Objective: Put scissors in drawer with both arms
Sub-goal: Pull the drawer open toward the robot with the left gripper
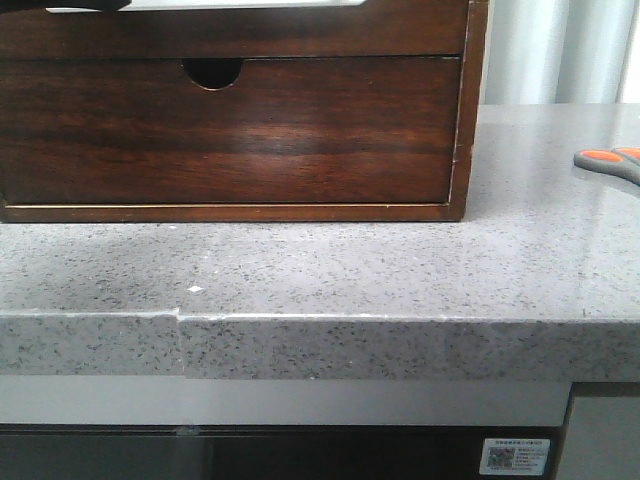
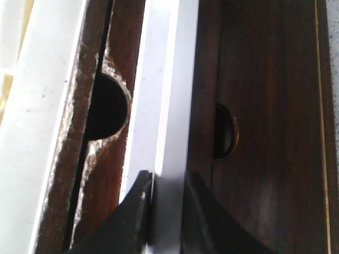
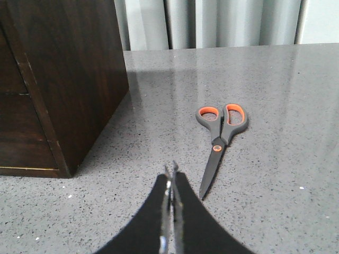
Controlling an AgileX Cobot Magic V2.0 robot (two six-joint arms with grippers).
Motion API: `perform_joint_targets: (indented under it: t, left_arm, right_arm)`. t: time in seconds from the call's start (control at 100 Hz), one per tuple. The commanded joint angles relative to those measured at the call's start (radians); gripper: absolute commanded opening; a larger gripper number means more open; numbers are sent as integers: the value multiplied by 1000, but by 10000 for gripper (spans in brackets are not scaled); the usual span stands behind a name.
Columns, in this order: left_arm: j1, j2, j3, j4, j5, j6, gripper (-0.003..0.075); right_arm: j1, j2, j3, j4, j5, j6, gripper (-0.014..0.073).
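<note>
1. On your left side, the drawer point(image 1: 230, 130) sits fully closed in its wooden cabinet point(image 1: 478, 100), with the half-round notch point(image 1: 213, 72) at the top edge of its front.
2. Your left gripper point(image 2: 165, 182) shows mainly in the left wrist view. It hangs close over the cabinet front, its fingers a small way apart with a pale strip point(image 2: 169, 95) running between them; you cannot tell from this view whether they pinch that strip or merely straddle it.
3. Two notches show in that view, one point(image 2: 108, 108) beside the strip on one side and one point(image 2: 225, 129) on the other, so judge for yourself which belongs to the drawer you want before you hook it.
4. Further right, the counter point(image 1: 330, 265) lies bare between cabinet and scissors.
5. Your right gripper point(image 3: 170, 174) is pressed shut and holds nothing, poised low over the counter.
6. The scissors point(image 3: 220, 143) lie flat and closed, just beyond and slightly to one side of that gripper, well clear of the cabinet; in the front view only the handles point(image 1: 612, 162) peek in at the right edge.
7. Their long axis runs nearly toward the gripper: the blade tip point(image 3: 203, 194) points back at it, the orange-lined loops point(image 3: 222, 116) away.
8. Your right arm is plainly the nearer one, so the pick likely falls to it, the drawer pull to the left.
</note>
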Motion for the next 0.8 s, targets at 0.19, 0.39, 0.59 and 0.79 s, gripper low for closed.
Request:
perform_joint_targets:
  t: [0.19, 0.39, 0.59, 0.79]
  left_arm:
    - [-6, -51, -20, -23, -20, -23, -18]
    - [-37, -98, 4, -23, -28, -24, -18]
    - [-98, -142, 47, -23, -27, -27, -18]
    - [-120, -199, 98, -27, -18, -31, -18]
  right_arm:
    - [2, 16, -38, -1, -70, -4, -71]
    - [2, 16, -38, -1, -70, -4, -71]
    - [2, 16, -38, -1, -68, -4, -71]
    - [2, 16, -38, -1, -68, -4, -71]
